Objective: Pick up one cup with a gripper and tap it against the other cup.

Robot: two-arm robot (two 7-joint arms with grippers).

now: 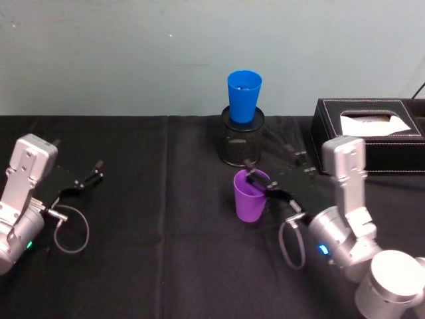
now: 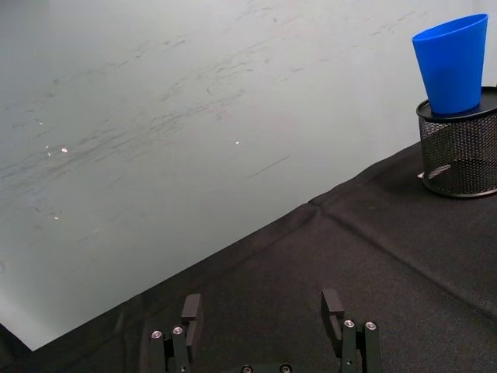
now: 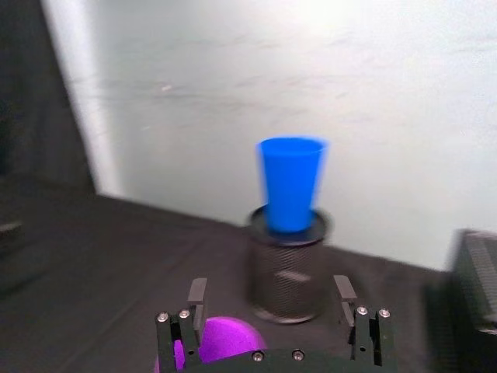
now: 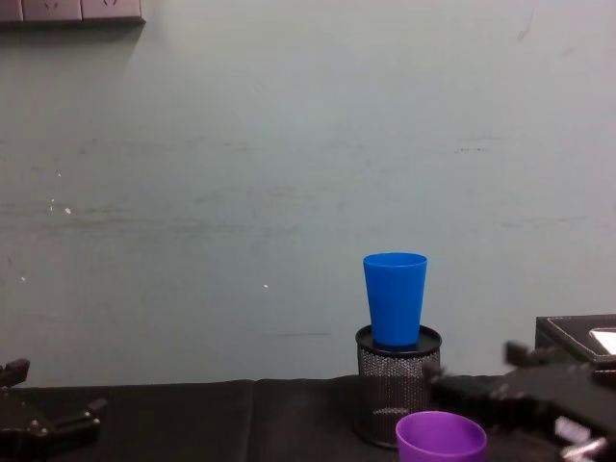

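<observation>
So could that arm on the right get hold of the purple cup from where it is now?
Not yet; it would first have to move and come down to the cup. The right gripper is above and beside the purple cup, fingers open, one reaching over its rim. Nothing stands between them; the mesh holder sits farther back.

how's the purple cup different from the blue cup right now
The purple cup stands on the black tablecloth; the blue cup sits higher, on the black mesh holder. The open right gripper is above and beside the purple cup; nothing touches the blue cup. Both are upright, plain tapered tumblers, similar in size.
</observation>
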